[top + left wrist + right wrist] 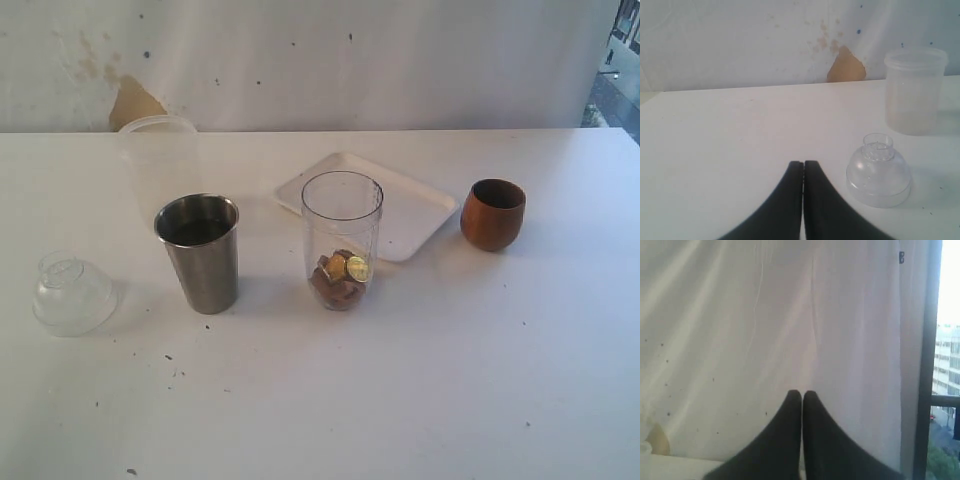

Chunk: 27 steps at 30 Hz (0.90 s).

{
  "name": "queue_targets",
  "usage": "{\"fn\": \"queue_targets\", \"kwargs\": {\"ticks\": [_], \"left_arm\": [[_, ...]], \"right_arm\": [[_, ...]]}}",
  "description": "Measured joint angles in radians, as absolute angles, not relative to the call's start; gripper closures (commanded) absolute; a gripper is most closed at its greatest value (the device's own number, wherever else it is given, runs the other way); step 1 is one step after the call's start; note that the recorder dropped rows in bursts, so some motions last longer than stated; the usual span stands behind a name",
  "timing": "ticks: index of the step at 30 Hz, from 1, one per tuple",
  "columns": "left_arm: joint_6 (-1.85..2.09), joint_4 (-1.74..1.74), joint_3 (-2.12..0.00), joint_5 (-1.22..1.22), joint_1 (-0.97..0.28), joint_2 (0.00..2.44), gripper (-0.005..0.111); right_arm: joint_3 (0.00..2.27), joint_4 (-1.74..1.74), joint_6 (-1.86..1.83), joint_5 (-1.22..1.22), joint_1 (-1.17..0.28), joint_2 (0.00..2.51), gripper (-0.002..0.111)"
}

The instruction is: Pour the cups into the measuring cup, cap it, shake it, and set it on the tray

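Closest to the lens in the exterior view, a clear domed lid sits on the white worktop at the lower left of the frame, its narrow neck tipped up and away. To its right, left of centre, the steel tumbler stands upright, its inside dark. At centre the measuring cup stands upright and uncapped, with small gold and brown pieces heaped at its bottom. The tray lies flat just behind it, right of centre, one corner toward the camera. The wooden cup stands upright at the right of the frame, just beside the tray's right corner but apart from it. At the upper left a frosted tub stands behind the steel tumbler, near the wall, under a brown stain.

In the left wrist view, the left tool hangs over the worktop with its 2 black fingers pressed together, gripping nothing. The domed lid lies near it and the frosted tub stands beyond the lid. In the right wrist view, the right tool also has its 2 fingers pressed together with nothing between them. It points at a white sheet, beside a window that shows buildings.
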State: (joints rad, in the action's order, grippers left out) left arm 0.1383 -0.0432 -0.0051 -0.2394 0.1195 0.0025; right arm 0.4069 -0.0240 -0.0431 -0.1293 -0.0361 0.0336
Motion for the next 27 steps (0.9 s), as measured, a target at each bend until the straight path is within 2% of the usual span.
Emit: {"fn": "queue_targets", "kwargs": {"ticks": [4,9,18,27], "left_arm": [[0.138,-0.043,-0.005,-0.239,0.12,0.003,0.106],[0.138,-0.043,-0.005,-0.239,0.12,0.003,0.106],[0.138,-0.043,-0.005,-0.239,0.12,0.003,0.106],[0.138,-0.043,-0.005,-0.239,0.12,0.003,0.106]], "right_arm": [[0.175,-0.024,-0.064,-0.085,-0.036,0.005,0.107],[0.013,-0.024,-0.068,-0.104,-0.036,0.005,0.107],[0.001,-0.024,-0.114,-0.296,-0.036,0.005,0.107],[0.001,-0.024,-0.119,-0.32,-0.036,0.005,0.107]]}}
